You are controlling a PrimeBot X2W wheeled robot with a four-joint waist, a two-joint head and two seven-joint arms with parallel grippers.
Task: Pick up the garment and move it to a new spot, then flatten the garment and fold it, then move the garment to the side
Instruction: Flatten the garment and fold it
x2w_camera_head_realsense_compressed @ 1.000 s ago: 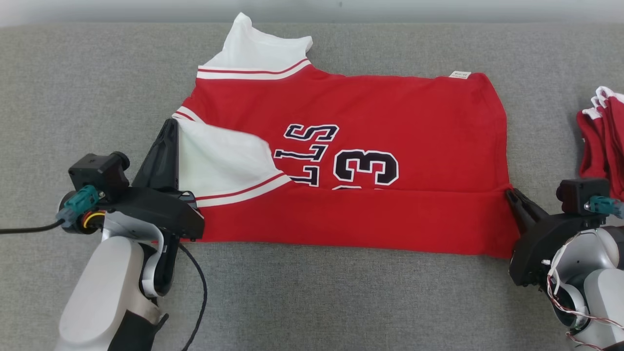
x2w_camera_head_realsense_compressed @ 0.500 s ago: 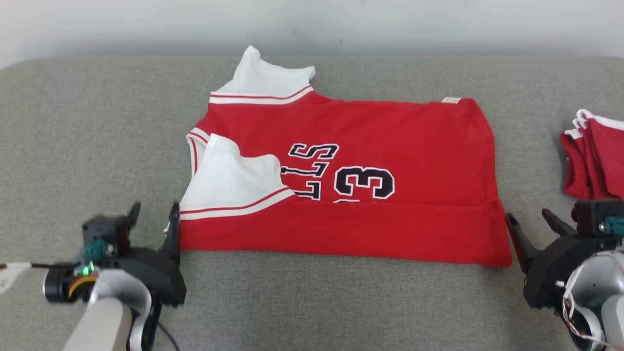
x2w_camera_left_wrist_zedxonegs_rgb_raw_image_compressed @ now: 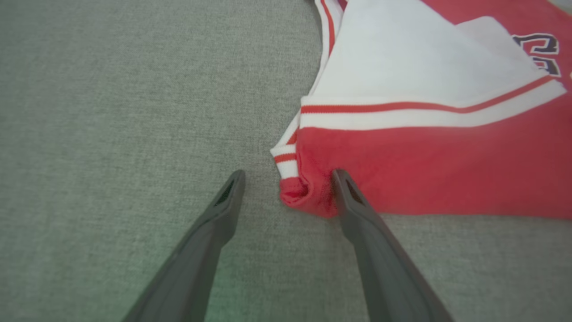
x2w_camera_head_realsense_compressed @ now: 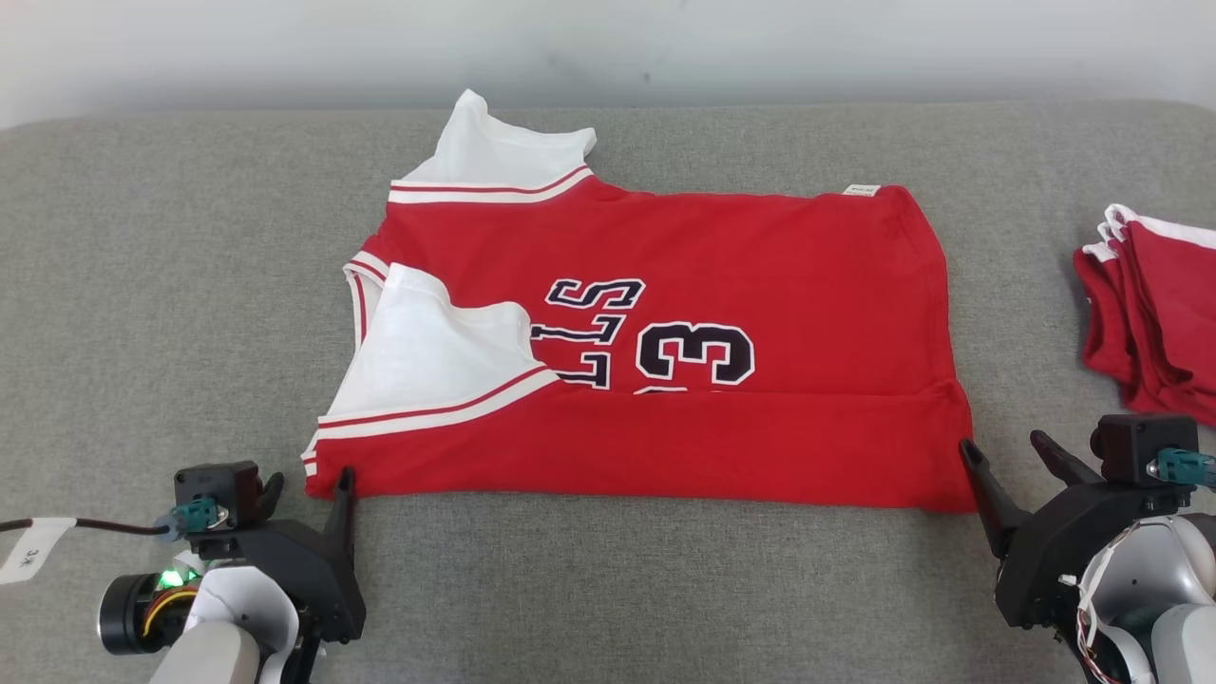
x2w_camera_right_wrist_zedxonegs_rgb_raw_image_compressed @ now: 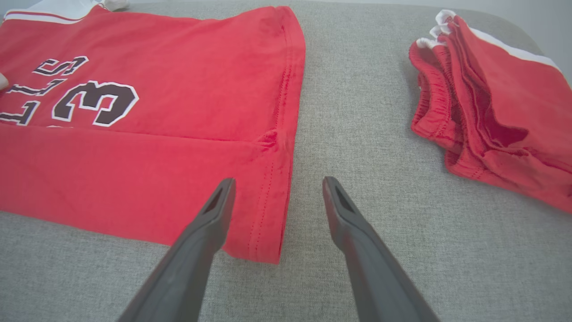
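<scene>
The garment is a red jersey with white sleeves and dark lettering, lying flat on the grey cushion with its near edge folded over. My left gripper stands open at the garment's near-left corner. In the left wrist view that corner lies loose between the fingers of the left gripper, gripped by neither. My right gripper stands open at the near-right corner. In the right wrist view the right gripper straddles the garment's hem without holding it.
A pile of folded red clothes lies at the right edge of the cushion, seen close in the right wrist view as a red pile. A pale wall runs behind the cushion. A cable with a white tag trails from my left wrist.
Both grippers have opened, let go of the garment's folded near edge and drawn back toward me. The garment now lies free. The head camera has also shifted.
</scene>
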